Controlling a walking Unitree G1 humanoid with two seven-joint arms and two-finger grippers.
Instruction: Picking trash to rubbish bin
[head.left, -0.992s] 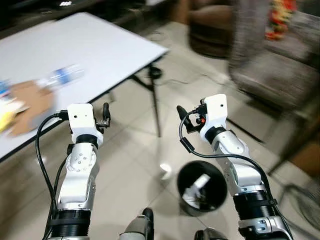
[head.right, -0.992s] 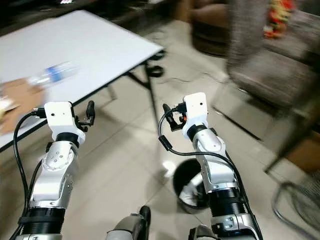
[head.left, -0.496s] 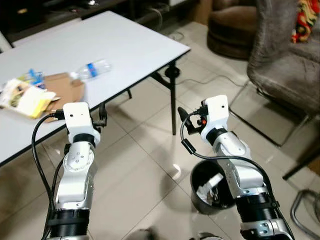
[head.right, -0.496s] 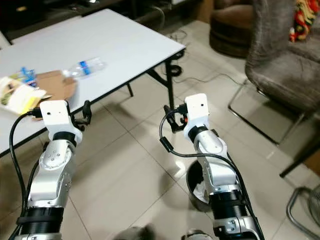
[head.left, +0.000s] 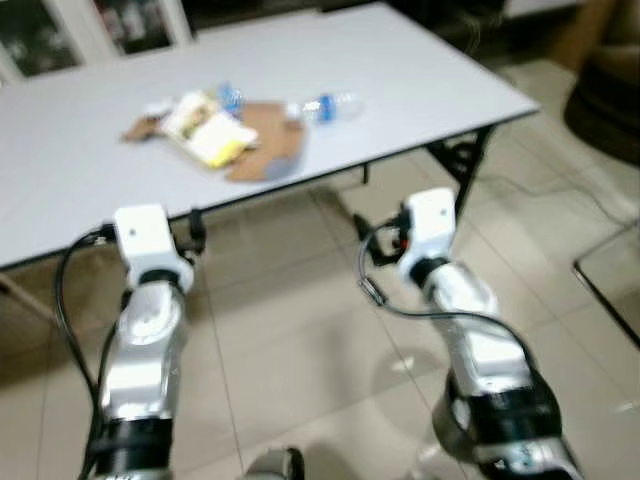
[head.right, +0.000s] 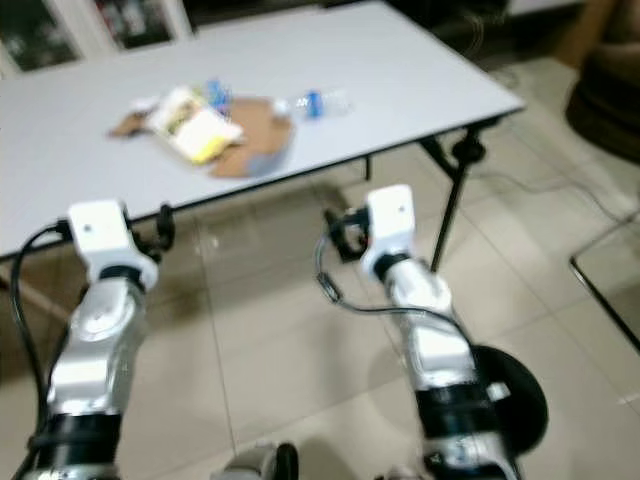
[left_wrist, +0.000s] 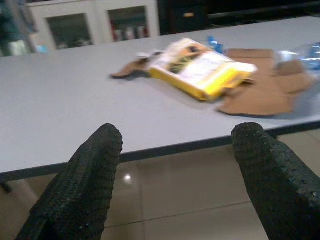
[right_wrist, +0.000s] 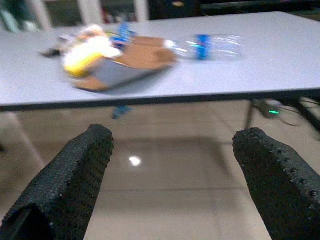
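On the white table (head.left: 420, 70) lies the trash: a yellow packet (head.left: 210, 130), flat brown cardboard (head.left: 265, 152) and a clear plastic bottle with a blue label (head.left: 328, 105). The black round rubbish bin (head.right: 515, 400) stands on the tiled floor at the lower right, partly behind my right arm. My left gripper (left_wrist: 180, 145) is held in front of the table's near edge, open and empty. Beside it, my right gripper (right_wrist: 177, 145) is level with the table edge, facing the bottle (right_wrist: 210, 45), open and empty too.
The table's black leg (head.right: 455, 190) stands just right of my right arm. A brown armchair (head.left: 610, 100) sits at the far right. Glass-door cabinets (left_wrist: 90, 25) stand behind the table. Bare tiled floor (head.left: 290, 330) lies between me and the table.
The camera has swung left toward the table, so the trash now sits ahead and the bin has slid to the lower right. Both arms keep the same raised pose.
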